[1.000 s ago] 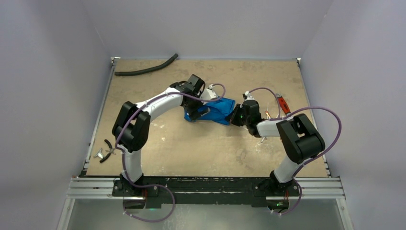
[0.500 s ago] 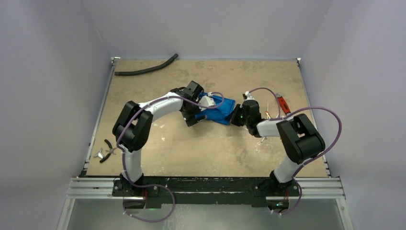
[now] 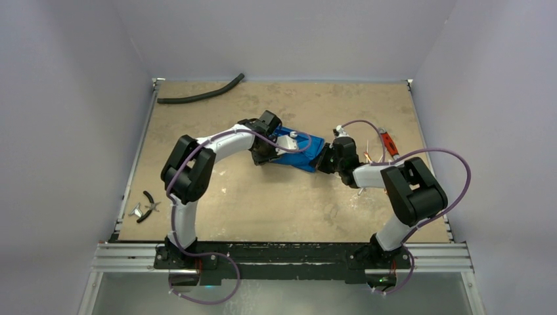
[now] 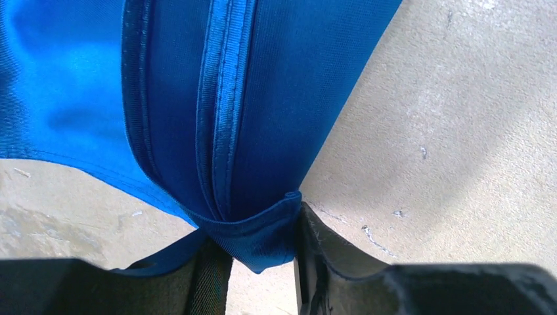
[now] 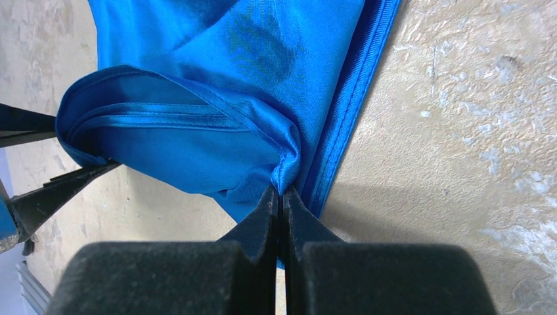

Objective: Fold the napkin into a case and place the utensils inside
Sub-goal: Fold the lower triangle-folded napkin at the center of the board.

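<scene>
Top external: napkin (image 3: 297,149) lies mid-surface (image 3: 263,197), held between both arms, partly folded. Left wrist: left jaws clamped on doubled hem at fold end. Right wrist: right jaws pressed together on pinched corner. Step judged: folding napkin into case, about midway; no pouch shape yet. Next move calls for carrying one end over other, hems aligned, tension even, else layers slip.

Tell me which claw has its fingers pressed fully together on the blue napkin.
The right claw: its fingers meet on a thin pinch of the napkin. The left claw stands wider, a thick folded corner between its fingers.
</scene>
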Action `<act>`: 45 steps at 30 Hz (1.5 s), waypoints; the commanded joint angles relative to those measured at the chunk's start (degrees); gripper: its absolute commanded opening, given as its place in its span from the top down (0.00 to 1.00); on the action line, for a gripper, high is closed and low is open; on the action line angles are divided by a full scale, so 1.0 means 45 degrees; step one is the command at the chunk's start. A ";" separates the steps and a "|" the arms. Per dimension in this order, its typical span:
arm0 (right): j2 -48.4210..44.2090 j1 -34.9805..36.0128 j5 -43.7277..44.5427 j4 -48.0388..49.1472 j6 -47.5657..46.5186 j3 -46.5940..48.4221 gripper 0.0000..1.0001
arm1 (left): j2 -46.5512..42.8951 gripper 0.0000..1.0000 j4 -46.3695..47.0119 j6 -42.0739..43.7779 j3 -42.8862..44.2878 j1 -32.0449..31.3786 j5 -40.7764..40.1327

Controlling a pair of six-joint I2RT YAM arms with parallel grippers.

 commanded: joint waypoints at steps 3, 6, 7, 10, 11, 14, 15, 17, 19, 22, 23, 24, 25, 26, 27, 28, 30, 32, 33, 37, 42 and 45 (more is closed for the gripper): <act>-0.0501 -0.0110 -0.0144 -0.0671 -0.0413 0.0464 1.00 | 0.0076 0.80 -0.1084 0.0485 0.0847 0.0183 0.0580; -0.0932 -0.0345 -0.0328 -0.0939 -0.0512 0.0536 0.93 | 0.0199 1.00 -0.1595 0.0371 0.1137 0.0178 0.0660; -0.1094 -0.0435 -0.0383 -0.1028 -0.0565 0.0576 0.89 | 0.0195 1.00 -0.1699 0.0328 0.1141 0.0177 0.0677; -0.1383 -0.0612 -0.0734 -0.1464 -0.0815 0.0906 0.76 | 0.0174 1.00 -0.1810 0.0081 0.1191 0.0190 0.0746; -0.1482 -0.0656 -0.0849 -0.1626 -0.0906 0.1028 0.72 | 0.0177 1.00 -0.1868 -0.0028 0.1277 0.0196 0.0812; -0.1865 -0.0755 -0.1052 -0.1900 -0.1069 0.1136 0.62 | 0.0152 1.00 -0.2094 -0.0246 0.1371 0.0181 0.1025; -0.1965 -0.0808 -0.1071 -0.2010 -0.1135 0.1169 0.60 | 0.0133 1.00 -0.2162 -0.0298 0.1373 0.0182 0.1096; -0.2095 -0.0886 -0.1078 -0.2296 -0.1278 0.1282 0.56 | 0.0128 1.00 -0.2278 -0.0382 0.1397 0.0189 0.1127; -0.2143 -0.0999 -0.1156 -0.2238 -0.1273 0.1345 0.54 | 0.0173 1.00 -0.2461 -0.0453 0.1501 0.0181 0.1230; -0.1822 -0.1021 -0.1357 -0.2024 -0.1271 0.2085 0.64 | 0.0116 1.00 -0.2615 -0.0549 0.1606 0.0170 0.1375; -0.1544 -0.1022 -0.1552 -0.1901 -0.1353 0.2503 0.72 | 0.0092 1.00 -0.2637 -0.0565 0.1607 0.0159 0.1386; -0.1151 -0.1022 -0.1707 -0.1590 -0.1447 0.2932 0.80 | 0.0057 1.00 -0.2662 -0.0580 0.1605 0.0175 0.1381; -0.0743 -0.0983 -0.1888 -0.1387 -0.1390 0.3437 0.85 | 0.0041 1.00 -0.2709 -0.0586 0.1602 0.0145 0.1404; -0.0230 -0.0915 -0.2248 -0.1152 -0.1290 0.3864 0.90 | 0.0031 1.00 -0.2756 -0.0602 0.1607 0.0139 0.1419; 0.0251 -0.0823 -0.2459 -0.1018 -0.1175 0.4312 0.93 | 0.0003 1.00 -0.2823 -0.0616 0.1607 0.0121 0.1426; 0.0775 -0.0680 -0.2597 -0.0947 -0.1153 0.4801 0.95 | -0.0017 1.00 -0.2873 -0.0610 0.1597 0.0106 0.1417; 0.1709 -0.0316 -0.2756 -0.1002 -0.1188 0.5705 0.96 | -0.0070 1.00 -0.2955 -0.0636 0.1555 0.0080 0.1427; 0.2641 0.0145 -0.2809 -0.1068 -0.1219 0.6455 0.96 | -0.0068 1.00 -0.3023 -0.0646 0.1497 0.0043 0.1472; 0.2971 0.0379 -0.2841 -0.1071 -0.1188 0.6743 0.96 | -0.0078 1.00 -0.3069 -0.0655 0.1481 0.0023 0.1462; 0.4171 0.1012 -0.3108 -0.0788 -0.1009 0.7319 0.99 | -0.0169 1.00 -0.3197 -0.0685 0.1471 -0.0018 0.1523; 0.5142 0.1262 -0.3064 -0.0892 -0.1150 0.7643 1.00 | -0.0190 1.00 -0.3527 -0.0669 0.1821 -0.0086 0.1563; 0.5561 0.1273 -0.2967 -0.1030 -0.1327 0.7702 1.00 | -0.0142 1.00 -0.3765 -0.0565 0.2144 -0.0164 0.1507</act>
